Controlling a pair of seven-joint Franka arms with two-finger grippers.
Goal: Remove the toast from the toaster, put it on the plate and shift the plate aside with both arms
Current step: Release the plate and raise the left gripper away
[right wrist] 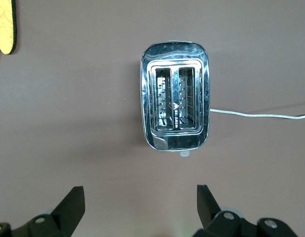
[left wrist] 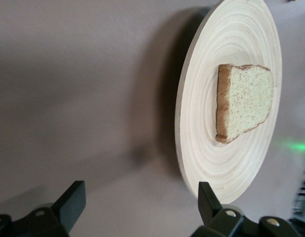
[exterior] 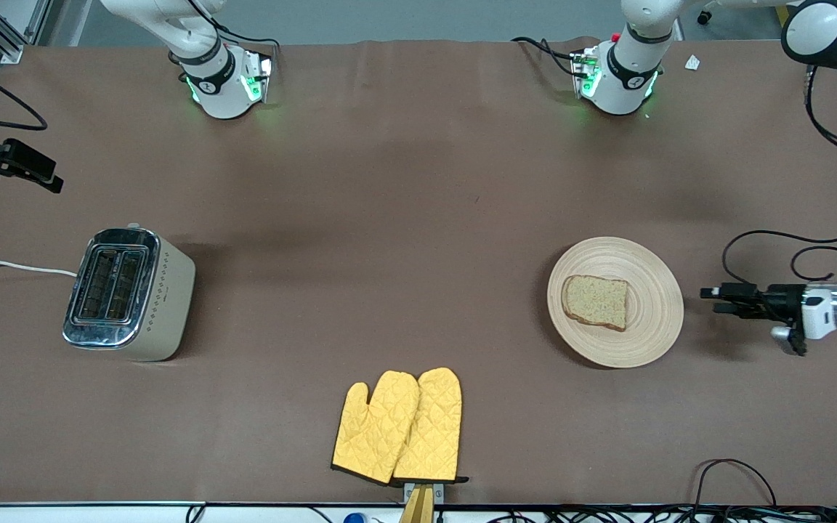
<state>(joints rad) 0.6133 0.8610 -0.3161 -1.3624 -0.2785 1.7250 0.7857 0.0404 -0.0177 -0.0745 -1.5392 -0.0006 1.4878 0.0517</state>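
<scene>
The toast (exterior: pixel 596 301) lies flat on the round wooden plate (exterior: pixel 654 319), which sits toward the left arm's end of the table. In the left wrist view the toast (left wrist: pixel 245 102) rests on the plate (left wrist: pixel 206 158) a short way off from the gripper. My left gripper (exterior: pixel 713 300) hovers low over the table beside the plate's rim, open with nothing between its fingers (left wrist: pixel 141 195). My right gripper (exterior: pixel 44 178) hangs above the table near the toaster (exterior: pixel 128 293), open and empty (right wrist: pixel 140 195); its wrist view looks straight down on the toaster (right wrist: pixel 175 109), whose slots are empty.
A pair of yellow oven mitts (exterior: pixel 400 426) lies at the table's edge nearest the front camera. The toaster's white cord (exterior: pixel 11 266) runs off the right arm's end of the table. Black cables (exterior: pixel 734 476) lie along the near edge.
</scene>
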